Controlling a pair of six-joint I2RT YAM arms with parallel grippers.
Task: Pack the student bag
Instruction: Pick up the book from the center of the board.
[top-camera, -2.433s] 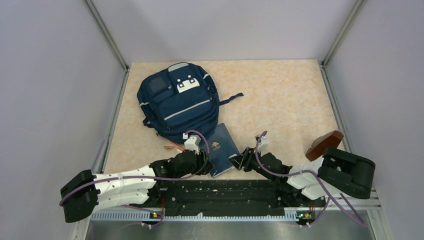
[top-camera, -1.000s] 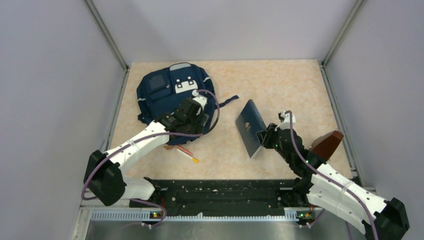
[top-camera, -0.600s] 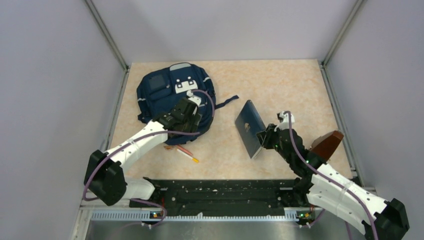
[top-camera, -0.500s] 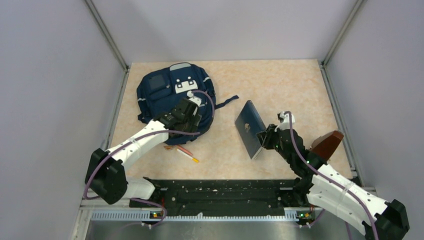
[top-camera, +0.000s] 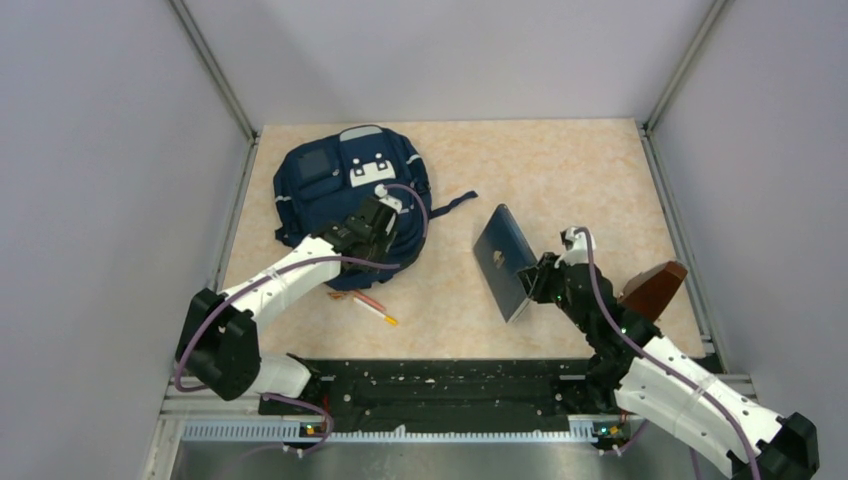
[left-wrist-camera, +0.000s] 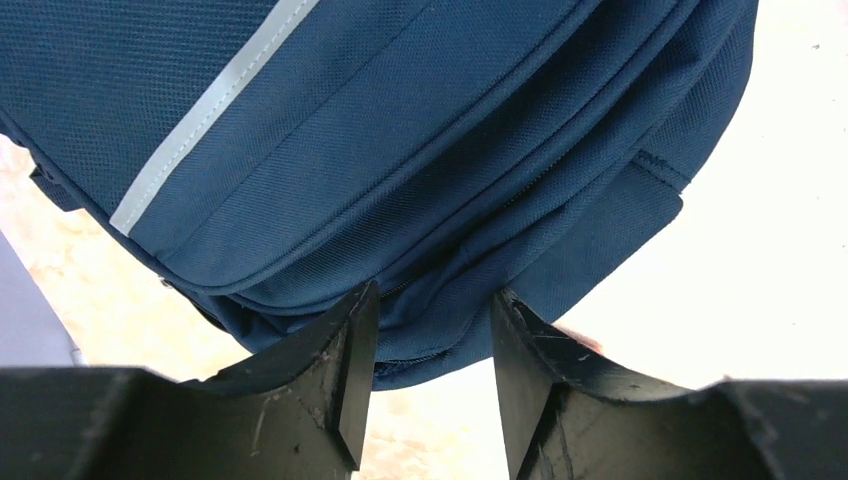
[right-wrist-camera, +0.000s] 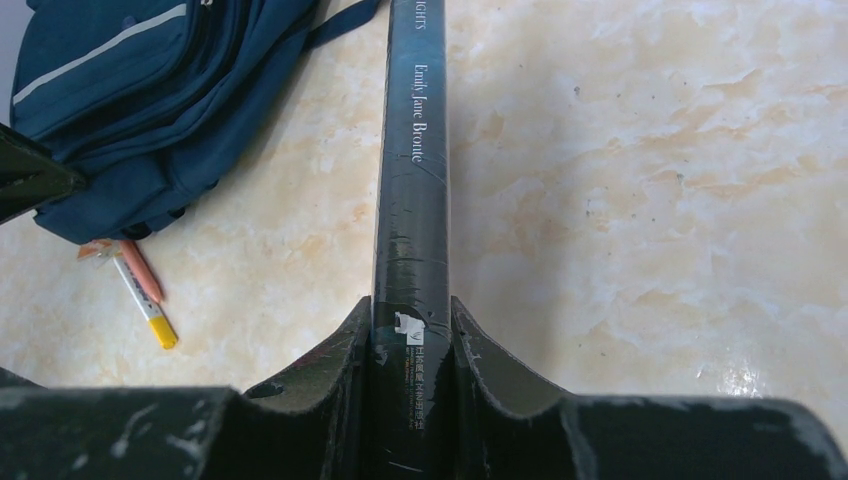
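Observation:
The student bag (top-camera: 335, 185), navy with pale stripes and white patches, lies flat at the back left. My left gripper (top-camera: 378, 250) is at its near edge. In the left wrist view its jaws (left-wrist-camera: 433, 300) stand apart with the bag's (left-wrist-camera: 400, 130) lower seam fold between the tips; they are open, not pinched. My right gripper (top-camera: 535, 280) is shut on a dark blue book (top-camera: 503, 260), held tilted on edge above the table right of the bag. In the right wrist view the book's spine (right-wrist-camera: 412, 150) runs up from between the fingers (right-wrist-camera: 411, 305).
An orange pen and a yellow-tipped one (top-camera: 372, 305) lie on the table just below the bag, also seen as pens (right-wrist-camera: 140, 290) in the right wrist view. A brown object (top-camera: 650, 290) sits at the right edge. A bag strap (top-camera: 455, 200) trails toward the book.
My left jaws are closing around the bag's near edge. The right arm has shifted the book slightly right.

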